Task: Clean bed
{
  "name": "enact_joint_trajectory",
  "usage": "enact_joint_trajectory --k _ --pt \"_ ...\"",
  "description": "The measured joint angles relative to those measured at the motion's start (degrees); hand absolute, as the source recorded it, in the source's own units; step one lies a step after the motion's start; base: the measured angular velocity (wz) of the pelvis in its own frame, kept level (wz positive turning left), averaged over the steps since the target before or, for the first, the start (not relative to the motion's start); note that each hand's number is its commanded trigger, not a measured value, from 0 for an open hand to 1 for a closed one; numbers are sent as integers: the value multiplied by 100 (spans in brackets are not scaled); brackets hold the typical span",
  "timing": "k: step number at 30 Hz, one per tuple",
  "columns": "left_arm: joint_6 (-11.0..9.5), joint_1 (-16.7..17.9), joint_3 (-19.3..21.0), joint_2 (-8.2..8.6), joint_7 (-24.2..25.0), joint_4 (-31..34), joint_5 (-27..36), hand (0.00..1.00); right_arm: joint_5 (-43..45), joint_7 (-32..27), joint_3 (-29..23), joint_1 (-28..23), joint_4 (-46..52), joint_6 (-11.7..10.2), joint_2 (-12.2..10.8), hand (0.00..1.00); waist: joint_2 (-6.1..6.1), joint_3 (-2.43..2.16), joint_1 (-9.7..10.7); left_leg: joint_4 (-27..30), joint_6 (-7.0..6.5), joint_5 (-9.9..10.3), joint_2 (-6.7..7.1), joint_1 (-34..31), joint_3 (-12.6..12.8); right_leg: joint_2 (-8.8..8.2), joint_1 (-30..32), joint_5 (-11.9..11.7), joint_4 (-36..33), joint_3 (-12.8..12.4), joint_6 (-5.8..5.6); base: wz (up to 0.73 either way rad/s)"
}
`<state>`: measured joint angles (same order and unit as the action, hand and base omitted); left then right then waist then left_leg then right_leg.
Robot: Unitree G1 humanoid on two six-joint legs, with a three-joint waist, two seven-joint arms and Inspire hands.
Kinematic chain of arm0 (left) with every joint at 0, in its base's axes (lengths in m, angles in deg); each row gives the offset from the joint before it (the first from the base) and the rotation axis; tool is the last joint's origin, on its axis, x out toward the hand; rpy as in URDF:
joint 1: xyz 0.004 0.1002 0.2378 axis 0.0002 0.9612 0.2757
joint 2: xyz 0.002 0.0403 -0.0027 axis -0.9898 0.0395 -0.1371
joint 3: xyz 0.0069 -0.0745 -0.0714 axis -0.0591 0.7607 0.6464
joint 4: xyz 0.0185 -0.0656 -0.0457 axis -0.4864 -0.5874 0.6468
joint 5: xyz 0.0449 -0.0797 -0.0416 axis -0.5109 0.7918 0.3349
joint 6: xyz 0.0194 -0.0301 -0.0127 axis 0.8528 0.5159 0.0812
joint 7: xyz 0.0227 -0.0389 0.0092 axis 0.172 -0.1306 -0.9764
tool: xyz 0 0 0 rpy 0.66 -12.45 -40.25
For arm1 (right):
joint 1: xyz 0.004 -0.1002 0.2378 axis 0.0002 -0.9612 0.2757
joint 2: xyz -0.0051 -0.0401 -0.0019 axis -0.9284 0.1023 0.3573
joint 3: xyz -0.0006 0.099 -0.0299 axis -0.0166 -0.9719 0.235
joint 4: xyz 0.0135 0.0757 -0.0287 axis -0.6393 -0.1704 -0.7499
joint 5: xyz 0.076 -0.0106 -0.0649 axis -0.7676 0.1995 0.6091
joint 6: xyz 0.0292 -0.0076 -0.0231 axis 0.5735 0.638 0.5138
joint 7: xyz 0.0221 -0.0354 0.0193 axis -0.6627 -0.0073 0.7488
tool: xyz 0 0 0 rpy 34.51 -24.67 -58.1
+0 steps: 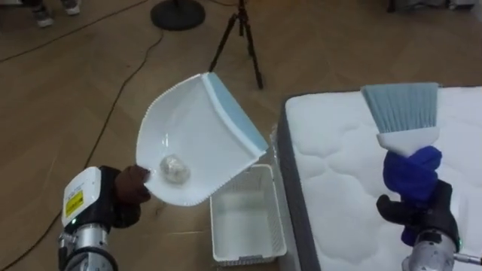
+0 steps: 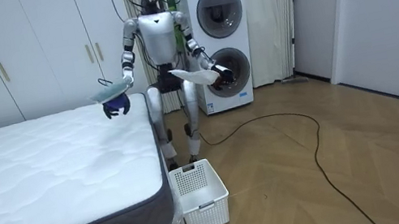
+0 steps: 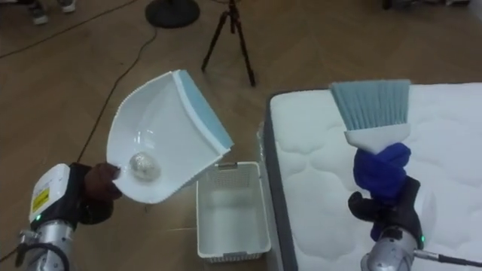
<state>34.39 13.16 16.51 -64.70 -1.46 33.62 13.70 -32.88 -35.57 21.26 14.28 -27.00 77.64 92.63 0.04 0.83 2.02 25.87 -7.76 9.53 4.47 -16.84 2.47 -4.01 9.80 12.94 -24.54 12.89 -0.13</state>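
so – one mattress [image 1: 339,173], the biggest thing here: white, quilted in a wavy stitched pattern, with a dark grey band round its side. its top looks bare and smooth in the room view. the robot stands on the wood-plank floor [image 1: 68,98] at the mattress corner, with two front-loading washers [image 2: 220,42] stacked behind it and white wardrobe doors [image 2: 32,51] to the room view's left.

one basket [image 1: 245,222] – white plastic, rectangular, walls perforated in a grid, nothing inside. it sits on the floor just beside the mattress edge.

one dustpan [image 1: 196,135]: white moulded plastic, a broad scoop with a rounded back and a pale blue strip along its straight lip. it is held up in the air and tilted, left of the mattress, its lower rim over the basket's far left corner as the eye views show it. the left hand [image 1: 129,192], dark, has its fingers wrapped at the dustpan's rear end.

one brush [image 1: 403,120]: a fan of grey-blue bristles pointing away from the robot, a white head, a handle wrapped in deep blue fingers. the right hand [image 1: 414,214] is clenched round that handle, over the mattress.

one tripod [image 1: 239,38], thin dark legs, on the floor beyond.

one crumpled ball [image 1: 173,169] – pale, wrinkled, smallest thing; it lies deep in the dustpan, close to the left hand.
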Motion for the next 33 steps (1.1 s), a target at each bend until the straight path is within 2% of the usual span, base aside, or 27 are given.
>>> enact_joint_trajectory --k 2,3,5,6,8,11,14,16,19,22,23,25,26,28,30,32,33 --pt "16 -67 -76 -49 3 -161 -5 100 10 30 11 37 -81 -98 -9 0 12 13 -35 60 -11 36 125 -68 -208 25 123 131 -158 -197 -4 39" --pt "8 -89 -82 -55 3 -182 -5 100 13 30 5 56 -158 -145 -6 0 25 23 -29 86 -36 28 143 -80 -252 35 130 156 -198 -248 -14 46" --pt "-2 -309 -84 -144 -1 -333 -2 100 10 32 7 190 -509 -249 -3 0 53 49 -33 256 -44 96 198 -260 -371 81 291 272 -406 -579 -38 38" --pt "-5 -400 -85 -172 -2 -380 -5 100 10 32 5 232 -588 -262 5 0 65 57 -31 290 -42 97 218 -332 -413 93 358 292 -460 -625 -43 31" --pt "-73 -713 -198 -384 -27 -626 7 100 9 32 36 337 -831 -281 12 0 83 68 -58 337 -33 99 244 -535 -451 115 554 352 -627 -738 -53 13" --pt "-117 -1056 -256 -616 -27 -921 -133 100 17 25 46 466 -1114 -316 24 0 140 99 -25 431 1 119 244 -775 -465 124 791 394 -735 -728 -18 0" --pt "-129 -1380 -300 -724 -93 -1192 -192 100 17 20 46 494 -1301 -351 42 0 190 133 69 567 8 124 282 -1050 -476 99 1081 482 -958 -699 -23 6" --pt "-130 -1513 -405 -849 -121 -1398 -299 100 17 20 44 486 -1365 -365 50 0 212 145 199 631 7 124 345 -1151 -508 -8 1217 555 -1116 -625 -25 15" --pt "-154 -1614 -409 -1086 -122 -1520 -508 100 27 21 41 511 -1659 -458 105 0 244 165 256 720 10 150 354 -1310 -512 23 1436 579 -1253 -693 -27 -2" --pt "-152 -1727 -477 -1330 -126 -1667 -567 100 92 20 38 514 -1766 -467 253 0 382 220 390 771 39 174 406 -1455 -537 -63 1650 595 -1416 -668 -28 5" --pt "-118 -1803 -619 -1473 -125 -1760 -616 100 170 20 21 523 -1815 -494 275 0 416 225 438 774 39 162 451 -1496 -509 -124 1763 635 -1561 -671 -51 6" --pt "-82 -1980 -857 -1641 -123 -1956 -728 100 319 27 21 537 -1959 -515 278 0 447 221 466 781 11 141 533 -1521 -449 -215 1899 734 -1816 -667 -44 4" --pt "-56 -2039 -971 -1715 -120 -1976 -789 100 447 27 20 537 -1989 -515 309 0 534 241 543 798 4 138 587 -1540 -449 -272 1964 770 -1940 -673 -49 12" --pt "-19 -2119 -1148 -1762 -112 -2001 -879 100 565 2 21 536 -1983 -579 406 0 644 228 595 799 -3 134 654 -1560 -406 -309 2063 848 -2121 -811 -55 6" --pt "38 -2196 -1316 -1812 -111 -1999 -895 100 704 -49 12 547 -1986 -655 484 0 762 219 665 800 -3 134 657 -1603 -357 -360 2161 856 -2215 -812 -54 -2" --pt "57 -2301 -1552 -1963 -103 -2005 -897 100 973 -38 26 618 -1958 -760 552 0 913 225 842 818 6 127 654 -1681 -303 -387 2210 914 -2245 -813 -67 0" --pt "55 -2321 -1584 -1975 -94 -2009 -916 100 1041 -35 47 617 -1934 -799 571 0 957 224 892 836 4 124 650 -1692 -279 -384 2214 938 -2253 -814 -69 -7"
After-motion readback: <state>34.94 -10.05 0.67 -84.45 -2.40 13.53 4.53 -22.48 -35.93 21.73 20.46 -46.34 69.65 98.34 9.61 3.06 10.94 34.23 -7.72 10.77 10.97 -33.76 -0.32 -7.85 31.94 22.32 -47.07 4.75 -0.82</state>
